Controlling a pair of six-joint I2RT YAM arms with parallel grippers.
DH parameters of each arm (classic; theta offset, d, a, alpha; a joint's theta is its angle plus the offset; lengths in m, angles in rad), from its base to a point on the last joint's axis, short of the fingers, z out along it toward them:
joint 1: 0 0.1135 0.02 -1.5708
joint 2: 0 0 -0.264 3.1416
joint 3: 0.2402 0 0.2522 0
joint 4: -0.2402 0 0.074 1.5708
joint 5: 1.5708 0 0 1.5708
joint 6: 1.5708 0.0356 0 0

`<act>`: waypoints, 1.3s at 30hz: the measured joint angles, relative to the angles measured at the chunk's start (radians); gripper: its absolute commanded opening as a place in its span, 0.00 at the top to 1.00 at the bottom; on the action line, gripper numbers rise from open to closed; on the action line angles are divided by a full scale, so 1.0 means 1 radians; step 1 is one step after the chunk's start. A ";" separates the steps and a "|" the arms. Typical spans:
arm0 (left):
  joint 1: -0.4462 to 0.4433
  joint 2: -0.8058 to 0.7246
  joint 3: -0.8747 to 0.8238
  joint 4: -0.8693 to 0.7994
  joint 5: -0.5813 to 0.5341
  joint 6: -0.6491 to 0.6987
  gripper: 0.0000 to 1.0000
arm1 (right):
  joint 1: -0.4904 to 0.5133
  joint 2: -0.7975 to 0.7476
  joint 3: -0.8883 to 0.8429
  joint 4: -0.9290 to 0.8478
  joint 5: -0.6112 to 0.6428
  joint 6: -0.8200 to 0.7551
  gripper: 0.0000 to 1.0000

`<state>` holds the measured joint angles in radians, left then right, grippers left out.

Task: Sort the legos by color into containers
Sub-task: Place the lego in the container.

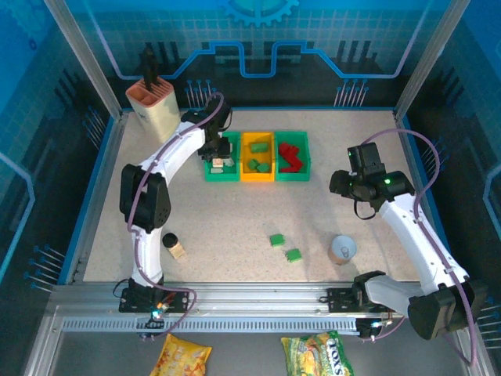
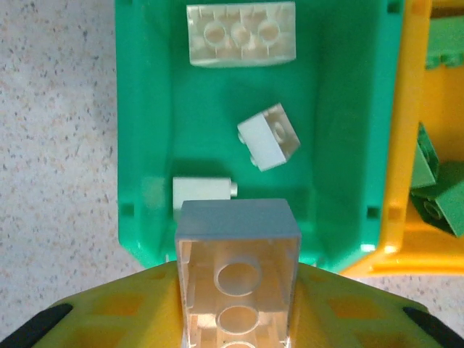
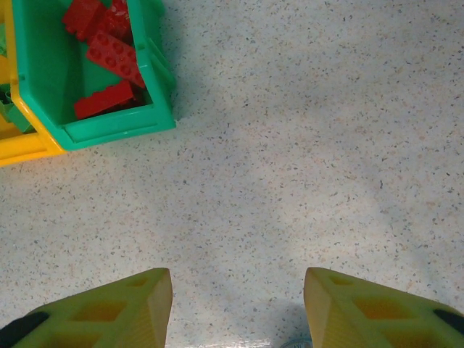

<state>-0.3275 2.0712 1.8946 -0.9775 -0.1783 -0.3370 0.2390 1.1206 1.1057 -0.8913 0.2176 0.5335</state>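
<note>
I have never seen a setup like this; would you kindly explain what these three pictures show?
Two robot arms are bolted at a table's near edge. The top view looks down on the left arm and right arm. The other two pictures come from cameras on the wrists, with each hand's yellow fingers at the bottom.

On the table three bins stand in a row. The left bin has cream bricks, the yellow bin green ones, and the right bin red bricks. Two loose green bricks lie near a grey cup.

The left hand holds a cream brick over the left bin. The right hand is open and holds nothing.
</note>
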 measured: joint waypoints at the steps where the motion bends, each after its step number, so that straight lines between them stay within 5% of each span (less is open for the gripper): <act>1: 0.005 0.018 0.016 -0.003 -0.002 0.001 0.60 | 0.000 0.000 0.000 0.000 0.000 0.000 0.48; 39: 0.030 0.256 0.134 0.006 0.037 0.002 0.51 | 0.000 -0.016 0.000 -0.029 0.011 0.000 0.48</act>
<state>-0.2974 2.3272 2.0285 -0.9718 -0.1413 -0.3347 0.2390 1.1046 1.1057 -0.9207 0.2287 0.5335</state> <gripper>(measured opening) 0.492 0.521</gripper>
